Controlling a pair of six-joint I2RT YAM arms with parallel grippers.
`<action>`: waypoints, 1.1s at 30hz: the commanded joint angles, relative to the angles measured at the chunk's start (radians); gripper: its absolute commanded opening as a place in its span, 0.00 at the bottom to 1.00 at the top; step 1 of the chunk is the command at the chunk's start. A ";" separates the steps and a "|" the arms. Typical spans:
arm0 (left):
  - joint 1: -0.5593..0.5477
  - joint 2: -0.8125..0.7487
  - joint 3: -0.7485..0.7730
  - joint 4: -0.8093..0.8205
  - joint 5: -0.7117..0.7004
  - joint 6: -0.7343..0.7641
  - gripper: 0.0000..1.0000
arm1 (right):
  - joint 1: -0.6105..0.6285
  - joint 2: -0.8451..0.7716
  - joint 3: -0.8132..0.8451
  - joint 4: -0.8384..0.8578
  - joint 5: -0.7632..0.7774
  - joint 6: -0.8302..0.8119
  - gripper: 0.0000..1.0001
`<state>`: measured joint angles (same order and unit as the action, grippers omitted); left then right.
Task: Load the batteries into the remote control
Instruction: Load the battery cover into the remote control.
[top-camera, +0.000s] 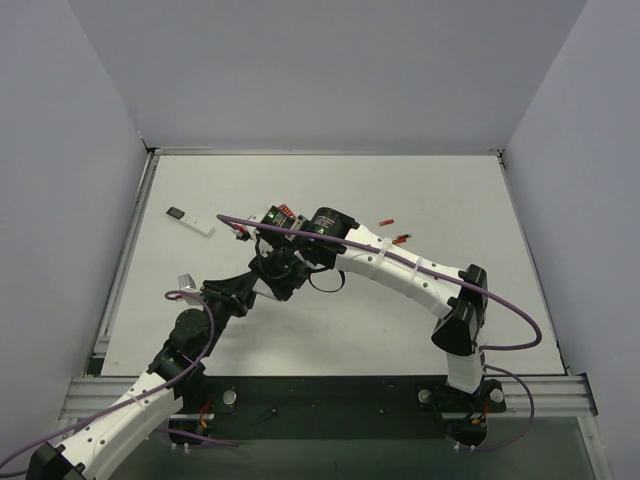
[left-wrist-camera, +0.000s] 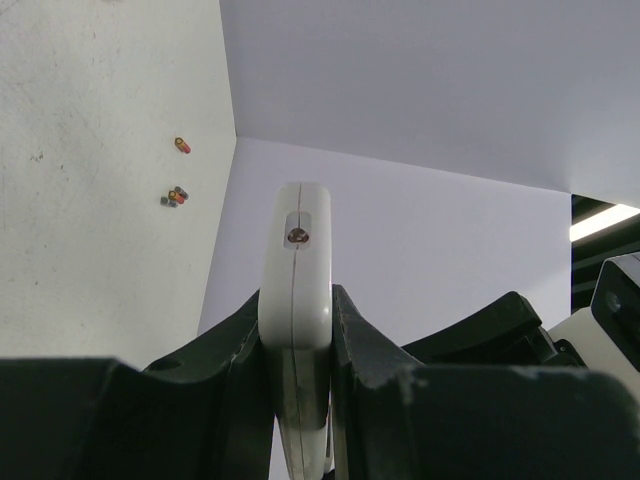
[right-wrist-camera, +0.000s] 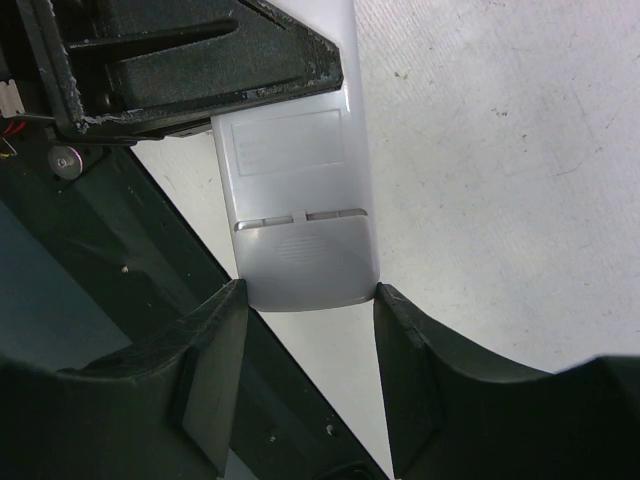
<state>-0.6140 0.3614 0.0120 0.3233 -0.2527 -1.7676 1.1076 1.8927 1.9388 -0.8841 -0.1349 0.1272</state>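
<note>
The remote control (left-wrist-camera: 297, 260) is white and seen edge-on in the left wrist view, upright between my left gripper's (left-wrist-camera: 298, 330) jaws, which are shut on it. In the right wrist view its plain white back (right-wrist-camera: 295, 180) with the ribbed cover faces the camera. My right gripper (right-wrist-camera: 310, 300) spans the remote's lower end, a fingertip against each bottom corner. In the top view both grippers meet over the table's middle (top-camera: 282, 262) and hide the remote. I cannot make out any blue batteries.
A slim white stick remote with a dark end (top-camera: 190, 220) lies at the back left. Small red cells (top-camera: 387, 220) (top-camera: 402, 238) lie behind the right arm. The same small cells (left-wrist-camera: 175, 196) show on the table in the left wrist view.
</note>
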 joint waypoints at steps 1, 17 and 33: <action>-0.004 -0.013 -0.056 0.108 -0.017 -0.024 0.00 | 0.003 0.008 0.029 -0.064 0.015 0.003 0.31; -0.004 -0.024 -0.066 0.111 -0.019 -0.029 0.00 | 0.003 0.005 0.032 -0.073 0.023 0.009 0.41; -0.006 -0.022 -0.070 0.117 -0.017 -0.039 0.00 | 0.003 0.006 0.038 -0.075 0.024 0.009 0.51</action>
<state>-0.6147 0.3527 0.0120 0.3244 -0.2543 -1.7695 1.1076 1.8927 1.9472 -0.8944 -0.1341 0.1310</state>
